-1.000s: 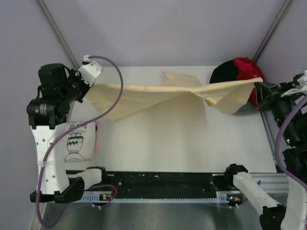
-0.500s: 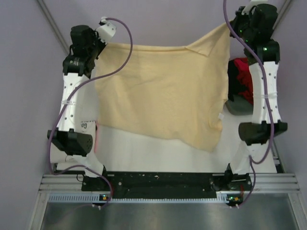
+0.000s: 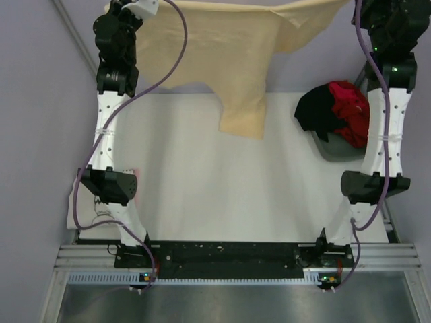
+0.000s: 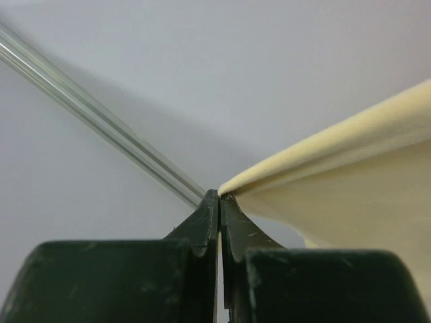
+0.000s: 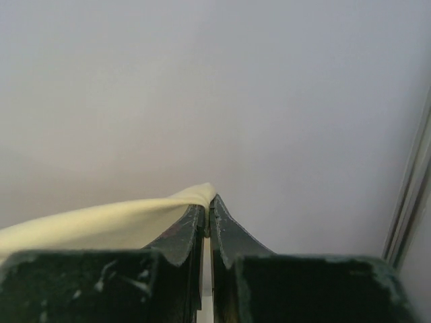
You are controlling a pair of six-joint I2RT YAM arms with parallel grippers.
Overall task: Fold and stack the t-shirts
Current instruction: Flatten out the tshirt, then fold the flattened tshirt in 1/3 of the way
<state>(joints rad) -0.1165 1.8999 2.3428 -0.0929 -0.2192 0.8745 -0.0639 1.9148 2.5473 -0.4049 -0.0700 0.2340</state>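
The pale yellow t-shirt (image 3: pixel 236 60) hangs stretched high over the far end of the table, its lower part dangling down to the table's back edge. My left gripper (image 4: pixel 219 196) is shut on its left corner (image 4: pixel 337 168); in the top view that gripper (image 3: pixel 138 5) is at the upper left. My right gripper (image 5: pixel 207 199) is shut on the shirt's other corner (image 5: pixel 101 222), at the upper right of the top view, mostly cut off. A black t-shirt (image 3: pixel 316 111) and a red t-shirt (image 3: pixel 350 111) lie bunched at the right. The white printed t-shirt lies at the left, partly hidden by my left arm.
The black and red shirts lie in a grey bin (image 3: pixel 337 149) at the table's right side. The white table (image 3: pixel 229 195) lies below. A metal frame post (image 3: pixel 74 40) runs diagonally at the back left, and also shows in the left wrist view (image 4: pixel 101 121).
Both arms have risen and reached far back, lifting the yellow shirt from spread over the table to hanging high at the far end. The grips held throughout.
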